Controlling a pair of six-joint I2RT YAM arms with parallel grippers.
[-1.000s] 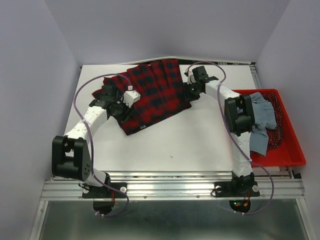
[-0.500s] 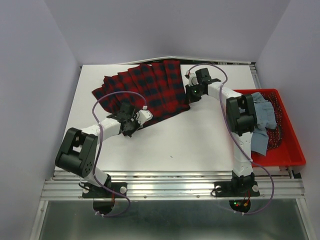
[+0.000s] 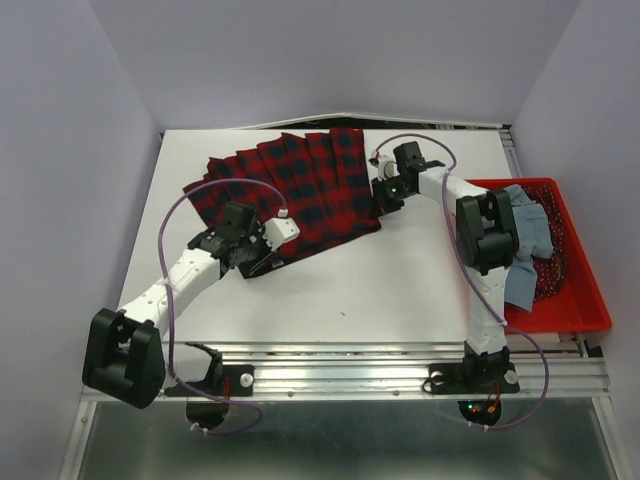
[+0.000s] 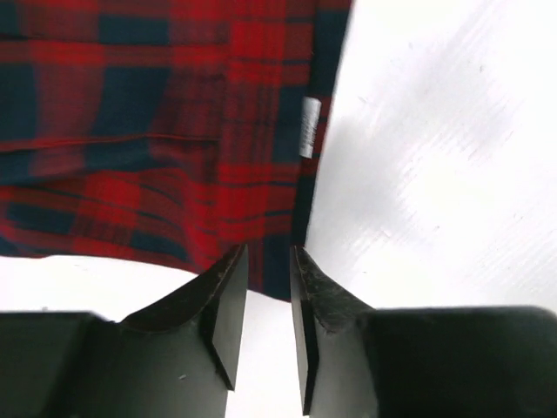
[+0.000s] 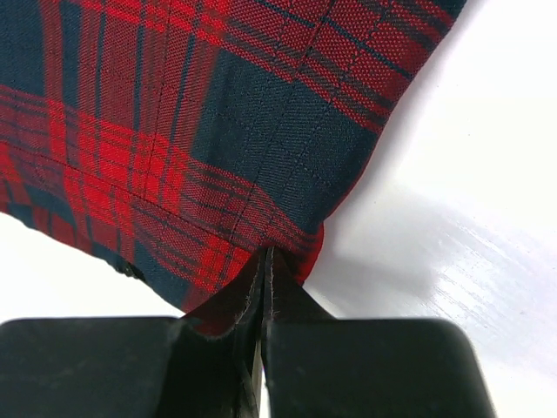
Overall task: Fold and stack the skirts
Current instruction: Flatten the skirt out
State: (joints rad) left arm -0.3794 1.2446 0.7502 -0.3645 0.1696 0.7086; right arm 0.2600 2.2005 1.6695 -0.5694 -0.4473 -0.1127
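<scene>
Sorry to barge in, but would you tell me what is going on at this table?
Both arms are working on the plaid skirt spread on the table. The right claw is shut on its right corner. The left claw sits at its near hem, jaws slightly apart; whether it grips is unclear. The blue-grey skirt lies in the red basket.

**No legible writing**

Nothing can be read in any view. A small white tag (image 4: 311, 128) sits at the edge of the plaid skirt (image 4: 157, 131), and its faint marks are too blurred to make out.
</scene>
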